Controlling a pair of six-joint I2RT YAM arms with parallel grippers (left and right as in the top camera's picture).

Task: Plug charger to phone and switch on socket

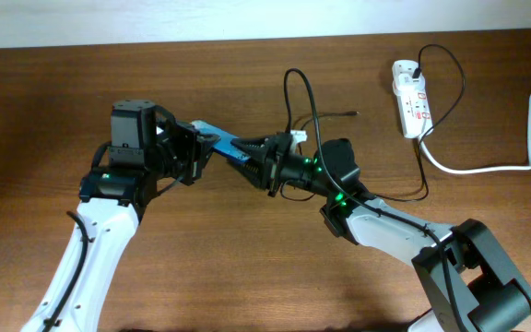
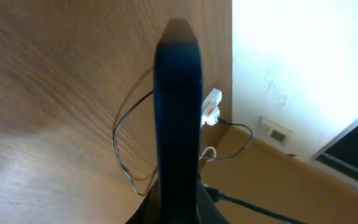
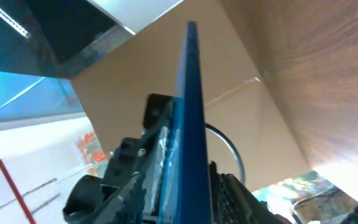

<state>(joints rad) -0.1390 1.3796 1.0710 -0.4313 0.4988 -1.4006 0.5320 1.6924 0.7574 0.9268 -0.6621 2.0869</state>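
Blue phone (image 1: 219, 140) was pinched by left fingers (image 1: 194, 149); right fingers (image 1: 252, 149) sat at its other end, grip couldn't be told. Uneven release risked dropping it onto desk (image 1: 247, 267).

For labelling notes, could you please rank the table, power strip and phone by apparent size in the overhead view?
1. Table, clearly largest.
2. Power strip and phone: unsure; the phone is partly hidden by the left tool and right tool, and may sit nearer the camera.

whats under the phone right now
The phone is held up between the left gripper and right gripper. Only wooden table shows below; the patch directly beneath is covered by them.
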